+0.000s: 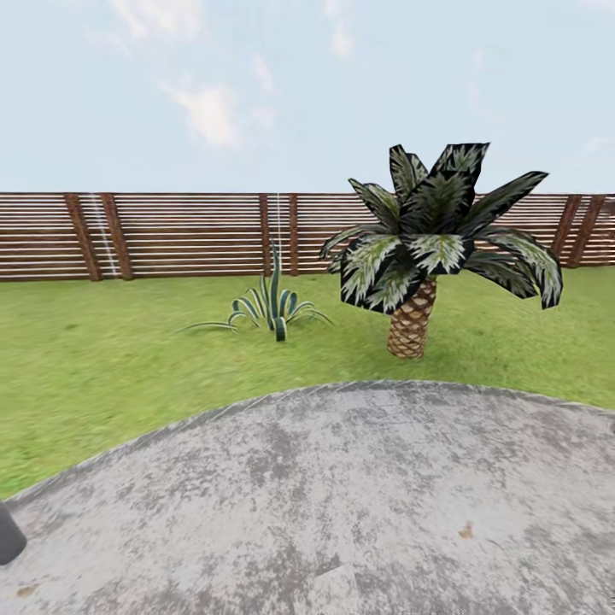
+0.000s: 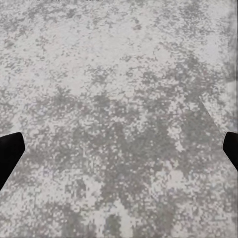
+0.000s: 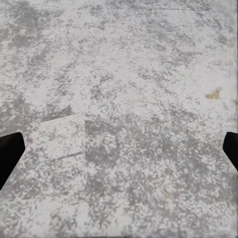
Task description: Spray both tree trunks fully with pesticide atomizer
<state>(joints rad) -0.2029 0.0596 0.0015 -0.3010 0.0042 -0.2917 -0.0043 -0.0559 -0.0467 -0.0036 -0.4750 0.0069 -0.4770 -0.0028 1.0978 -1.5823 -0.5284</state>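
The pesticide atomizer and the two trees with thick grey-beige trunks are out of view. In the left wrist view my left gripper [image 2: 119,148] is open, its dark fingertips [image 2: 10,151] at the frame's two sides over mottled grey pavement with nothing between them. My right gripper [image 3: 119,151] is likewise open over the same pavement, one black fingertip [image 3: 10,153] at each side. In the head view a dark rounded object pokes in at the lower left edge.
A round grey paved patch [image 1: 342,504] lies in front of me, bordered by green lawn [image 1: 102,359]. A short palm with a scaly brown trunk [image 1: 412,320] and a spiky agave plant [image 1: 269,307] stand on the grass. A brown slat fence [image 1: 188,235] closes the back.
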